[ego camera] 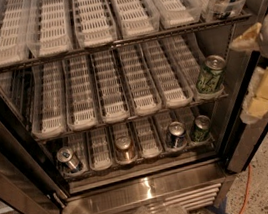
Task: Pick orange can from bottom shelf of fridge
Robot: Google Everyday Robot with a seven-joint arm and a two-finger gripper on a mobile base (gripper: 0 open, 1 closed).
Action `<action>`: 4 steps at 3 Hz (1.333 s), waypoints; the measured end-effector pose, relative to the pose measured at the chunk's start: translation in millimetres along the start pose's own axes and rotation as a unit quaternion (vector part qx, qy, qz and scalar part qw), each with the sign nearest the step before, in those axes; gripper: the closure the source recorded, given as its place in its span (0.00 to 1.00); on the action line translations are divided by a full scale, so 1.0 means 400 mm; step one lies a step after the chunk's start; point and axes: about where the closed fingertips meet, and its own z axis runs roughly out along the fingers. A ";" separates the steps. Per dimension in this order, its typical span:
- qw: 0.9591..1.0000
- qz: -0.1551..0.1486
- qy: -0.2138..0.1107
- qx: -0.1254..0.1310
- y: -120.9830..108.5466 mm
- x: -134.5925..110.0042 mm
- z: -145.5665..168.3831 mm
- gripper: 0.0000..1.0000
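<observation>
The fridge (pixel 16 163) is open and we look down into it. The orange can (pixel 124 149) stands on the bottom shelf (pixel 138 165), near the front. It sits in its own white lane, about in the middle of the row. It stands up straight and nothing touches it.

There is a blue-and-silver can (pixel 69 161) far off to its left. One more blue-and-silver can (pixel 176 135) is to its right, with an empty lane between them. A small green can (pixel 200 128) is just right of that one. A bigger green can (pixel 210 74) stands on the middle shelf, at the right end.

The gripper (pixel 263 73) is at the right side, outside the fridge and up by the middle shelf. It is well apart from the orange can. It holds nothing. It is spread wide.

I think the job is only at the start, the reaching step. The can is not picked yet.

Next, the gripper needs to go down and left, under the middle shelf. It must go in low and line up with the middle lane. It needs to be spread wide as it comes around the can. It should stay clear of the blue-and-silver can on the right and the lane walls, then squeeze and lift the can out
</observation>
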 end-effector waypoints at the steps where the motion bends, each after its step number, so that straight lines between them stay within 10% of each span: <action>1: 0.999 -0.004 -0.040 -0.007 0.018 -0.008 -0.009 0.00; 4: 0.975 0.014 -0.196 -0.100 0.179 -0.116 0.075 0.00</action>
